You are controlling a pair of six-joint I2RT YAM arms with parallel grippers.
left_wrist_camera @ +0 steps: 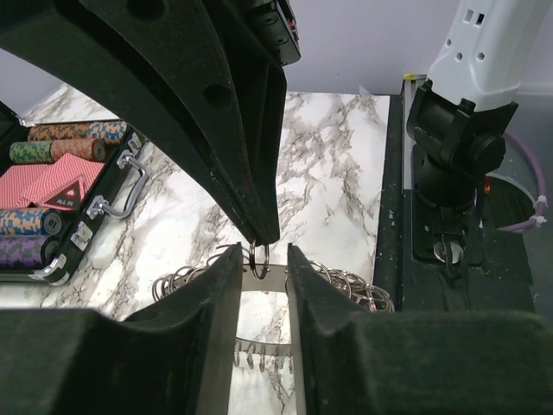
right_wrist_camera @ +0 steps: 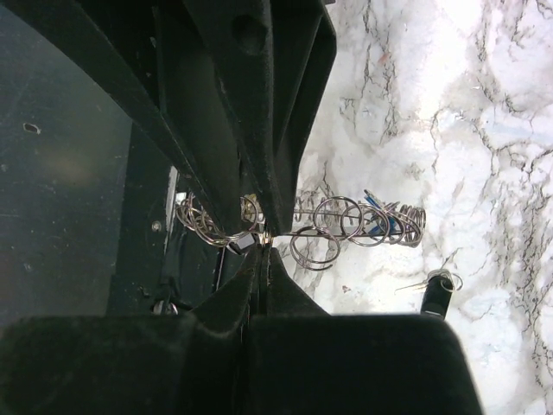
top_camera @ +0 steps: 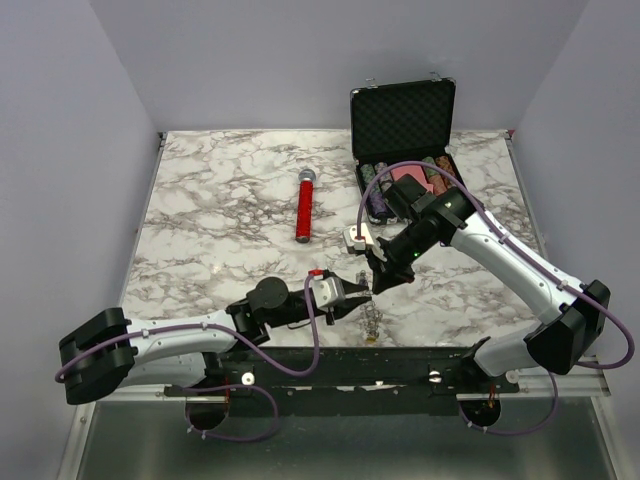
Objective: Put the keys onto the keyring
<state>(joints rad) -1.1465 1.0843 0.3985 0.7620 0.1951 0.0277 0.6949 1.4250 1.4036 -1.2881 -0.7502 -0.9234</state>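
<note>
The keyring [top_camera: 372, 318] hangs just above the table's near edge, between the two grippers, with its yellow tag [top_camera: 370, 340] at the bottom. It is a grey band [left_wrist_camera: 263, 278] strung with many small split rings [right_wrist_camera: 363, 223]. My right gripper [right_wrist_camera: 266, 242] comes down from above and is shut on one small ring [left_wrist_camera: 259, 259] of it. My left gripper [left_wrist_camera: 264, 255] reaches in from the left. Its jaws stand a little apart, with that ring and the band in the gap. A blue key [right_wrist_camera: 383, 218] sits among the rings. A black-headed key [right_wrist_camera: 436, 294] lies on the marble.
A red-handled microphone [top_camera: 304, 206] lies mid-table. At the back right stands an open black case [top_camera: 405, 150] with poker chips [left_wrist_camera: 52, 216] and cards inside. The black mounting rail [top_camera: 340, 360] and the right arm's base [left_wrist_camera: 454, 173] are close by the keyring.
</note>
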